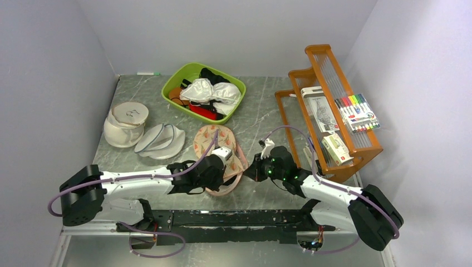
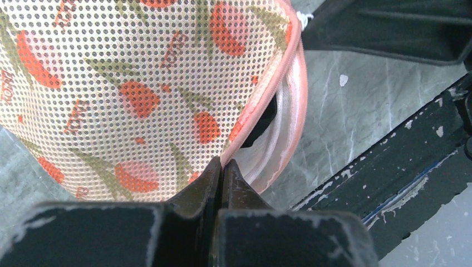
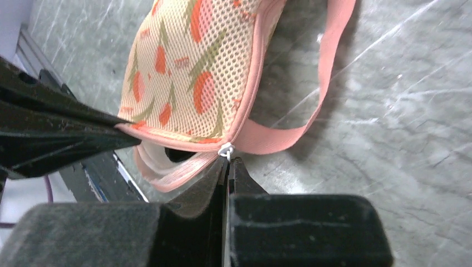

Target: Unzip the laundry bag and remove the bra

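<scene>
Left pincer clamped shut on pink edge of laundry bag, near front of desk. Right pincer closed on tiny white zip pull, held by fingertips only, so pull could slip free. Zip partly open; dark shape in gap, probably bra. Opposed tugging may drag bag or jam zip at curve. Green bin far behind.
</scene>
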### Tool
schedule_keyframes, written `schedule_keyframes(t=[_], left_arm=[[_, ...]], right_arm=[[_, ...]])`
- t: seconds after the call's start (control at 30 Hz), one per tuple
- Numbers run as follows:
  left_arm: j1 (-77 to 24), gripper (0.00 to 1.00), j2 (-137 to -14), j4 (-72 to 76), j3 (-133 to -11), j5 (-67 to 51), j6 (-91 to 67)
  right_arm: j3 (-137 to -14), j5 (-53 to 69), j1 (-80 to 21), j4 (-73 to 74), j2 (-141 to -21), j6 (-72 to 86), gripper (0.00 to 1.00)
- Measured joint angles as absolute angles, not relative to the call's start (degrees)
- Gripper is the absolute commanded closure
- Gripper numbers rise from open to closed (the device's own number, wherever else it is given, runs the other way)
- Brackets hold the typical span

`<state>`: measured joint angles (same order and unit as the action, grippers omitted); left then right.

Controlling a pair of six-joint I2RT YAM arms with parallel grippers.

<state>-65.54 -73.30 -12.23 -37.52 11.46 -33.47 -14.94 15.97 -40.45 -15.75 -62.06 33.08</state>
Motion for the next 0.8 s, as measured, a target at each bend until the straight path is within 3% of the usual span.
schedule_keyframes(t=[0.23, 0.3, 0.4, 0.5, 0.63, 0.8], left_arm=[[-65.39, 0.92, -70.26, -12.03, -36.93, 11.4, -34.11], [-65.34, 0.79, -69.78, -11.92, -36.8, 11.4, -34.11], [-65.32, 0.51, -69.63, -12.36, -36.8, 11.22, -33.87], [-65.32, 0.35, -69.69, -14.11, -36.99, 10.41, -33.39], [-65.32, 0.27, -70.46, -14.98, -39.11, 9.65, -32.97], [-65.32, 0.27, -72.38, -13.98, -42.83, 9.58, -32.56]], right_arm=[[-21.23, 13.13, -39.11, -9.3, -63.61, 29.1, 1.0], [-22.59, 12.45, -39.0, -8.08, -64.9, 27.55, 1.0], [-23.83, 13.1, -38.74, -7.27, -66.65, 25.52, 1.0], [-23.29, 15.49, -38.15, -8.05, -66.54, 25.26, 1.0], [-19.88, 19.81, -37.93, -11.51, -64.25, 27.24, 1.0], [-14.87, 25.19, -37.98, -17.72, -62.98, 32.91, 1.0]])
